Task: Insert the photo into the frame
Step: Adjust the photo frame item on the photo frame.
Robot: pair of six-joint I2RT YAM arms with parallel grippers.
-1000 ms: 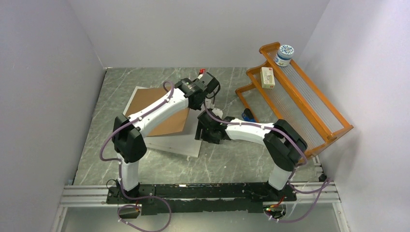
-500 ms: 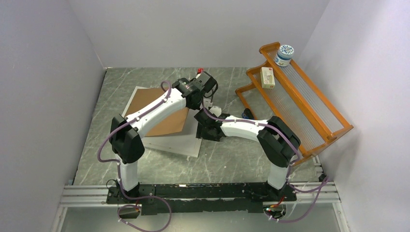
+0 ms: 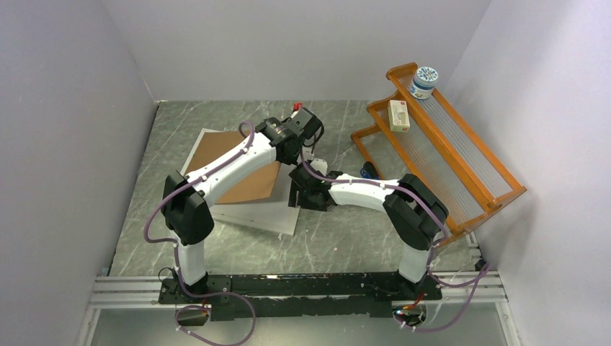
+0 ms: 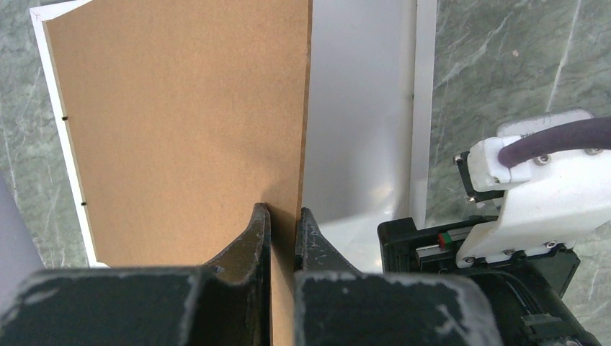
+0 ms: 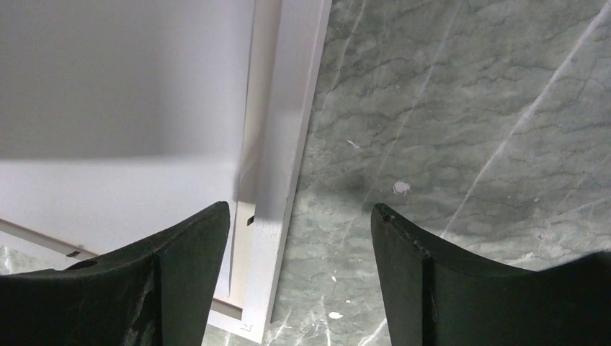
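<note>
Two arms reached toward each other over the grey marble bench (image 5: 447, 108). On the left, the left hand (image 4: 283, 213) was pinched narrow on one edge of a plain brown board (image 4: 180, 130), with a finger on each face. The board slanted above the frame (image 5: 288, 144), its far edge down near the frame's thin white rim. The frame lay flat on the bench, left of the middle in the overhead view, and the board covered its farther part. Inside the rim, just beside the gripped edge of the board, lay what looked like the photo (image 4: 357, 108). It was a smooth white sheet with no printed side showing, so I could not tell for sure. At the frame's right side the right hand (image 5: 299, 209) hung low, its fingers spread wide with nothing between them. Under the gap showed the frame's right rim near a corner, and bare bench beside it. In the left wrist view the white housing of the right wrist sat close to that rim. A small blue thing (image 3: 369, 171) lay on the bench between the right arm and the rack, too small to make out. Farther right, well apart from the frame, an orange wooden rack (image 3: 454, 144) stood by the right wall. A round white jar (image 3: 424, 81) sat at its far end, and a small pale box (image 3: 398, 115) was just nearer on the next tier.
</note>
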